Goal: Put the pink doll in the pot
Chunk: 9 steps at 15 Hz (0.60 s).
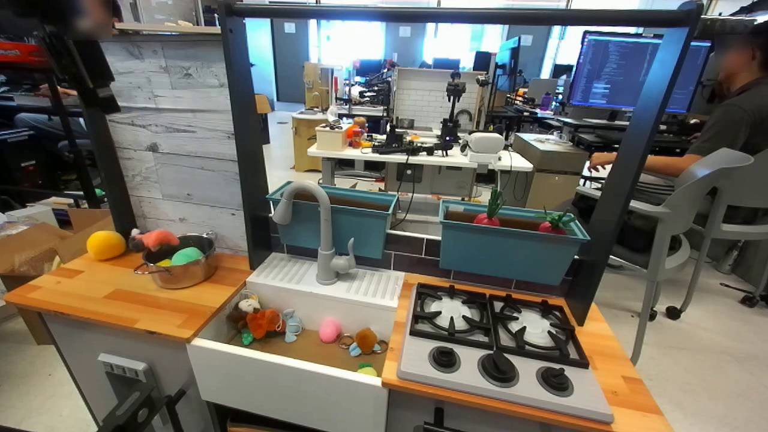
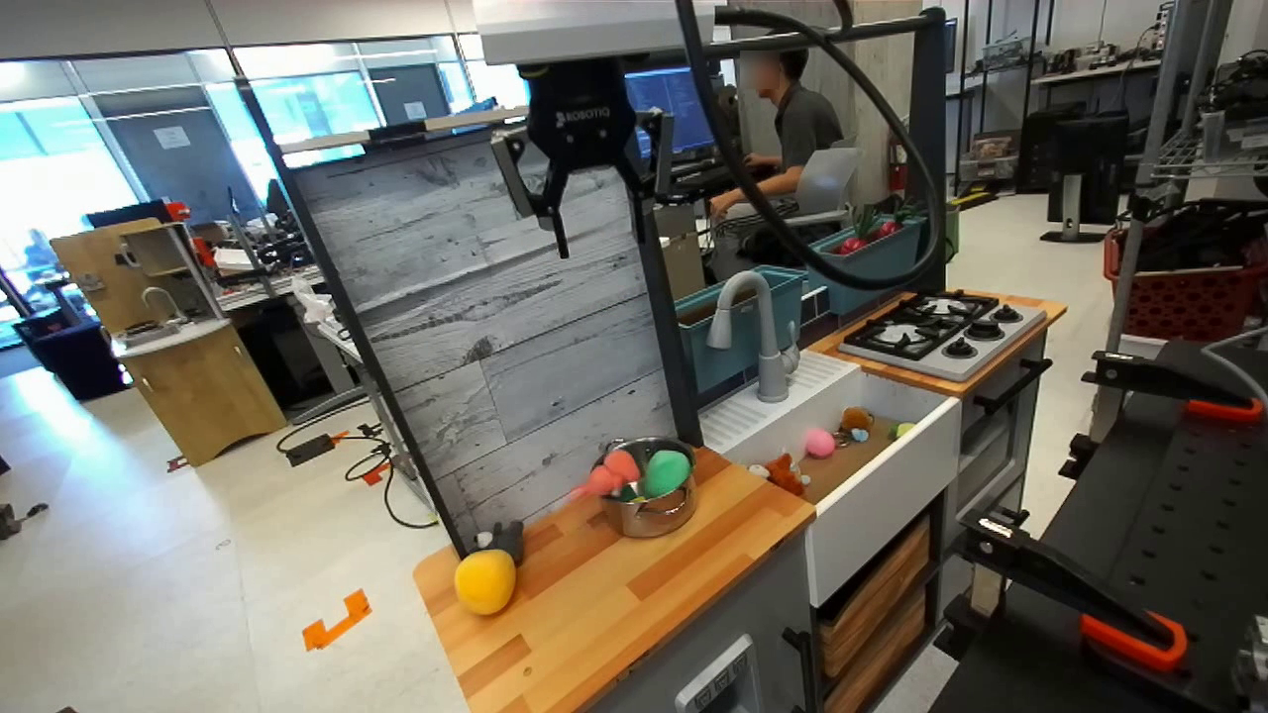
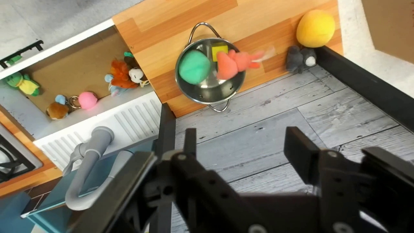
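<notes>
The pink doll (image 3: 239, 61) is found across the rim of the pot (image 3: 202, 92), its rounder end over the inside and its thinner end stuck out above the worktop (image 2: 614, 594); how firmly the rim is touched cannot be told (the outermost tip is blurred). A green ball (image 3: 194, 67) and a yellow block (image 3: 218, 50) are also contained in the pot. The gripper (image 2: 601, 238) is poised well above the worktop, its fingers parted and nothing held between them.

The placing may be judged nearly complete, with only the overhanging end left to be brought in. If that is wanted, the descent is best made clear of the grey wooden panel (image 2: 495, 327), by which the pot is closely backed. The soft body should be pinched lightly near its middle, lifted just enough for the rim to be cleared, and shifted toward the bare patch beside the green ball. Release is best done low; a sideways shove would be riskier, since the pot could be slid or tipped.
</notes>
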### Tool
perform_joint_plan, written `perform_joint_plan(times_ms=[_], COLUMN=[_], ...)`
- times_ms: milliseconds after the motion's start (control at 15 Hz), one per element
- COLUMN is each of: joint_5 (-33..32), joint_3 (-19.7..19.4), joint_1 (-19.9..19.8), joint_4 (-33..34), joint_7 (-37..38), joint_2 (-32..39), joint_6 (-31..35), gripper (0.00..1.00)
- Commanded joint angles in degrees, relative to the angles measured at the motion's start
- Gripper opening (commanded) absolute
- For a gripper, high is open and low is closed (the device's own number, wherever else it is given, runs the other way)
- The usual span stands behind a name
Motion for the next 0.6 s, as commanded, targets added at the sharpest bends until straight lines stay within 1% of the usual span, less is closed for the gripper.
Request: perform_joint_plan(times_ms=[0,133,267,400,467,533], joint_5=[-4.15,-5.43,-6.29,-5.06,-4.65,-4.59], joint_3=[-1.77,-1.56,-1.12,0.31,-0.55,-0.54], joint_1=[1.71,1.45,1.02,-0.10,0.37,0.37], joint_4=[1.67,1.90,2.17,2.27,0.75,0.71], joint_7=[2.76,2.24,0.07,-5.12,-2.15,-2.58], joint_2=[0.70,0.73,0.84,0.92,-0.02,-0.02], joint_6=[0.04,-0.14,-0.01,-0.31,-0.07,-0.07], gripper=[1.00,1.00,1.00,1.00,1.00,1.00])
